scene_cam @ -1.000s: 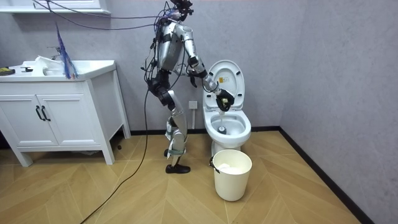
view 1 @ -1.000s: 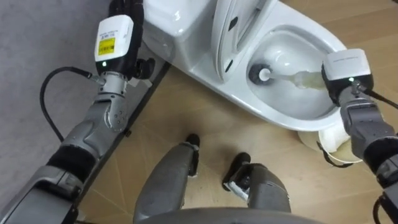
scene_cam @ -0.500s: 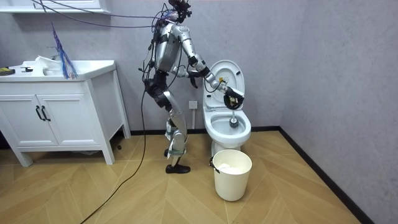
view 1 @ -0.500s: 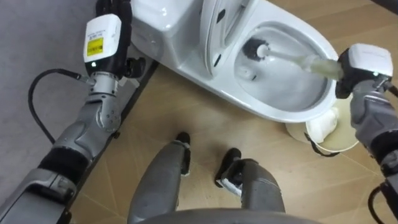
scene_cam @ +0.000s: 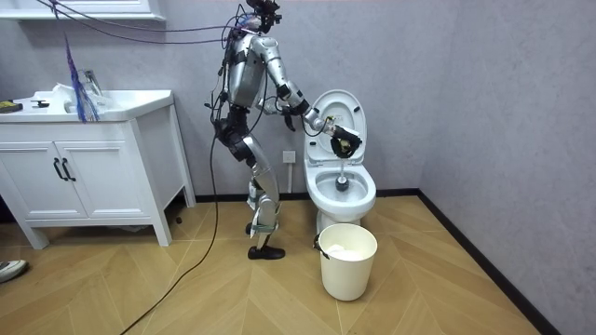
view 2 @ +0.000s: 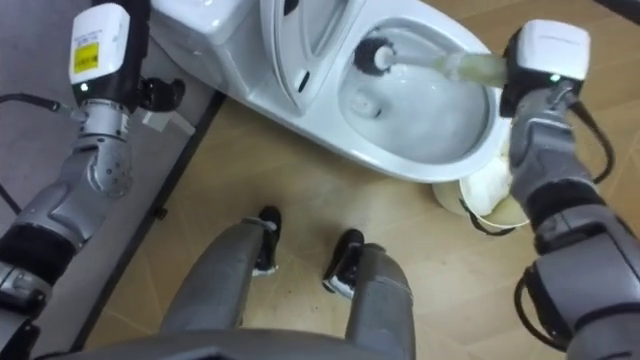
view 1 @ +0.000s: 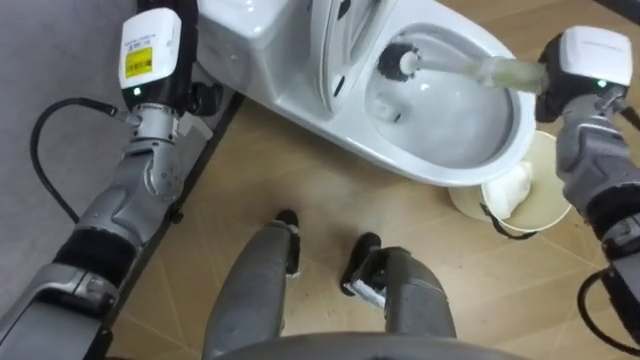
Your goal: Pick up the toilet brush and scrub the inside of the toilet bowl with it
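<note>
Fingers of the right robot hand [scene_cam: 345, 143] are curled round the pale, see-through handle of the toilet brush [view 1: 455, 68], so from my seat I read that hand as gripping it. In the eye views the wrist comes in from the upper right, over the far rim of the toilet bowl [view 1: 505, 150], and the handle runs from it leftward across the open bowl. The dark brush head [view 1: 400, 61], with a light spot at its centre, lies inside the bowl against its back wall, just beside the raised seat and lid [view 1: 328, 55]. In the room view the brush hangs down from the hand into the bowl.

My left robot hand [view 1: 187, 12] is up at the top edge of the eye view, near the left side of the white cistern [view 1: 250, 25] and well apart from the brush; I cannot tell its state.

A pale waste bin [scene_cam: 347, 262] with something white in it stands on the wooden floor [scene_cam: 419, 298] just in front of the toilet. The robot stands upright at the toilet's side, on the room view's left of it, with a white sink cabinet [scene_cam: 93, 172] further left in that view against the grey wall.
</note>
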{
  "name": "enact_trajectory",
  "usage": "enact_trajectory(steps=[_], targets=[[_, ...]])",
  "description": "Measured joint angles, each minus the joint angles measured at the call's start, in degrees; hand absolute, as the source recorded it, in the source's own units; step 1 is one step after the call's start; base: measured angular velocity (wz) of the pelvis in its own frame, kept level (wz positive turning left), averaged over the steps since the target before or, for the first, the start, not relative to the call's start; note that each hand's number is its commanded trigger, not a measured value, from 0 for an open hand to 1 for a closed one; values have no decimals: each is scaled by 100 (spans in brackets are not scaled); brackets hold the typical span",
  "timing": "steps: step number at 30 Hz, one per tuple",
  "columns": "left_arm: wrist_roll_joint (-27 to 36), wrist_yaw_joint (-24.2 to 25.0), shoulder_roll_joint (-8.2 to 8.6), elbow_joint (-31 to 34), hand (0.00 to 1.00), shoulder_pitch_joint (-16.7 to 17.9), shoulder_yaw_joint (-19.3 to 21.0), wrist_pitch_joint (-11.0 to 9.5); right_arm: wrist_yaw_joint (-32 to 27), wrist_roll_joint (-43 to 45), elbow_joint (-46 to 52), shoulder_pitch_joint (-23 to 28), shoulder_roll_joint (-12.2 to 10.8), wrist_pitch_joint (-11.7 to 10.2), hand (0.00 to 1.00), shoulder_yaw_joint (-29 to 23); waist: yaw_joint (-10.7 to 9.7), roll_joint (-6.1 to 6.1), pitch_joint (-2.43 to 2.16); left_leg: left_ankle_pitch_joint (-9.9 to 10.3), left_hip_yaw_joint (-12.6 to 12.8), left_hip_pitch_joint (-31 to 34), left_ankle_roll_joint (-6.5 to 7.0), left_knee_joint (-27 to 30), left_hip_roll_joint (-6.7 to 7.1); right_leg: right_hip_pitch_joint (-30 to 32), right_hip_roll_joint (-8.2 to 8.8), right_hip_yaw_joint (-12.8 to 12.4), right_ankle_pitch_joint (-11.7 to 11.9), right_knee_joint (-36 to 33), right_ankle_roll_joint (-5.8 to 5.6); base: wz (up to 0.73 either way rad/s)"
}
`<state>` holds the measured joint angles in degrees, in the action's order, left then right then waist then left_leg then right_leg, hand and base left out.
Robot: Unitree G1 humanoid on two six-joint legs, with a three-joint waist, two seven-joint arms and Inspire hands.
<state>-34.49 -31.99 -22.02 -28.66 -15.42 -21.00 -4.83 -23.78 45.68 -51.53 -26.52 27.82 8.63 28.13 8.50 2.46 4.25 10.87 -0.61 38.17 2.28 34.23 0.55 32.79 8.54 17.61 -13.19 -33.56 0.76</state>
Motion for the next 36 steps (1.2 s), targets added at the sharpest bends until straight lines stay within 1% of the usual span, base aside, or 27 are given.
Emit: enact_trajectory(steps=[1,2,3,4,5,7,10,12,15,17,18,19,20,21,22,23,24,25,27,29,30,32,34,35,36], targets=[[-12,-7,79,4,0,2,-20,0,116,175,88,101,-18,101,100,146,72,-55,2,0,6,-17,1,-24,-2,-3,-3,-8,11,17,0,4],[-8,-10,99,3,0,3,-55,3,202,264,129,149,-47,154,100,240,106,-77,-3,-1,10,-34,1,-48,-1,-2,1,-9,11,17,-1,-4],[-8,-10,122,4,0,27,-86,3,390,500,348,304,-80,266,100,337,159,-115,-22,-3,23,-59,1,-96,11,-4,2,-30,15,26,-7,0],[9,-13,133,4,0,73,-96,4,573,687,671,441,-111,417,100,391,161,-172,-57,-2,21,-68,0,-127,10,-13,1,-15,15,53,-6,0],[16,-21,145,5,0,98,-86,4,665,767,834,477,-107,495,100,398,157,-197,-73,-4,21,-74,-3,-147,6,-21,-6,-12,16,74,-5,0],[27,-35,209,7,0,184,-57,2,1081,988,1327,609,-29,722,100,406,150,-263,-117,-9,32,-125,-16,-216,-19,-109,-45,7,19,145,1,7],[138,-83,221,12,0,301,-54,-22,1487,1204,1871,892,-31,915,100,444,195,-270,-157,32,13,-250,-75,-257,-100,-300,-153,55,41,348,33,-2],[241,-126,222,46,0,364,-56,-33,1699,1344,2120,991,-14,978,100,442,173,-260,-195,41,1,-249,-92,-257,-131,-319,-192,73,51,399,48,-2],[242,-232,207,44,0,388,-62,-65,1753,1401,2105,979,141,971,100,433,185,-266,-198,46,-10,-251,-101,-285,-134,-316,-184,105,42,380,60,3],[251,-307,177,44,0,390,-186,-77,1635,1217,1917,948,288,881,100,433,182,-263,-198,45,-21,-253,-101,-282,-113,-313,-164,109,35,356,54,5],[236,-343,174,41,0,393,-223,-93,1463,970,1630,879,321,723,100,408,177,-253,-193,45,-25,-253,-100,-272,-103,-310,-150,108,30,332,50,7],[235,-351,140,38,0,394,-231,-124,1276,529,1229,771,299,567,100,319,137,-211,-187,44,-34,-254,-99,-273,-74,-277,-118,85,4,247,39,8],[235,-351,101,39,0,389,-250,-140,1194,244,976,704,286,473,100,312,117,-176,-183,44,-33,-255,-98,-277,-71,-260,-87,78,-33,200,36,9],[202,-351,55,40,0,381,-256,-169,1072,-363,504,592,264,261,100,199,103,-94,-151,44,-9,-263,-96,-263,-58,-224,-45,34,-79,86,21,0],[108,-351,24,53,0,385,-235,-171,1004,-948,144,519,225,118,100,-12,109,-25,-121,45,18,-256,-94,-258,-37,-177,-13,-9,-119,5,23,0],[118,-357,8,61,0,379,-234,-175,963,-1237,-13,481,216,31,100,-103,92,8,-101,43,17,-243,-91,-252,-18,-154,11,-12,-141,-32,30,4],[92,-363,-10,96,0,343,-205,-175,899,-1766,-335,388,207,-158,100,-301,45,69,-68,31,16,-182,-77,-234,17,-64,63,-27,-179,-133,32,11],[26,-361,-21,151,0,337,-149,-172,836,-2200,-530,301,206,-267,100,-564,-34,81,-60,31,16,-63,-69,-143,26,52,124,-31,-205,-235,29,10],[-23,-361,-26,172,0,332,-84,-171,656,-2557,-811,110,199,-376,100,-855,-88,84,-58,37,28,110,-59,-29,31,217,158,-31,-222,-342,34,2],[-82,-346,-23,163,0,289,-32,-170,550,-2560,-1025,-1,208,-394,100,-941,-141,106,-44,39,28,176,-54,62,53,289,197,-40,-249,-462,40,3],[-112,-338,-14,157,0,253,-8,-153,513,-2530,-1035,-10,204,-415,100,-935,-158,149,-20,38,36,175,-50,75,90,325,240,-56,-292,-526,36,6],[-130,-332,20,137,0,227,50,-135,474,-2318,-998,-11,124,-435,100,-934,-178,155,-14,24,45,181,-36,82,92,340,233,-66,-298,-537,33,0],[-136,-294,21,38,0,210,50,-134,451,-1863,-984,9,-70,-438,100,-924,-194,143,-15,25,60,153,-34,99,67,296,220,-54,-285,-510,41,-5],[-137,-276,33,38,0,204,50,-133,456,-1742,-933,49,-103,-434,100,-914,-191,135,-15,26,58,149,-33,104,64,283,219,-36,-283,-508,44,0],[-128,-257,62,24,0,207,56,-126,466,-1392,-761,161,-193,-392,100,-904,-178,87,-15,31,51,131,-30,108,40,240,167,-34,-259,-457,38,-3]])
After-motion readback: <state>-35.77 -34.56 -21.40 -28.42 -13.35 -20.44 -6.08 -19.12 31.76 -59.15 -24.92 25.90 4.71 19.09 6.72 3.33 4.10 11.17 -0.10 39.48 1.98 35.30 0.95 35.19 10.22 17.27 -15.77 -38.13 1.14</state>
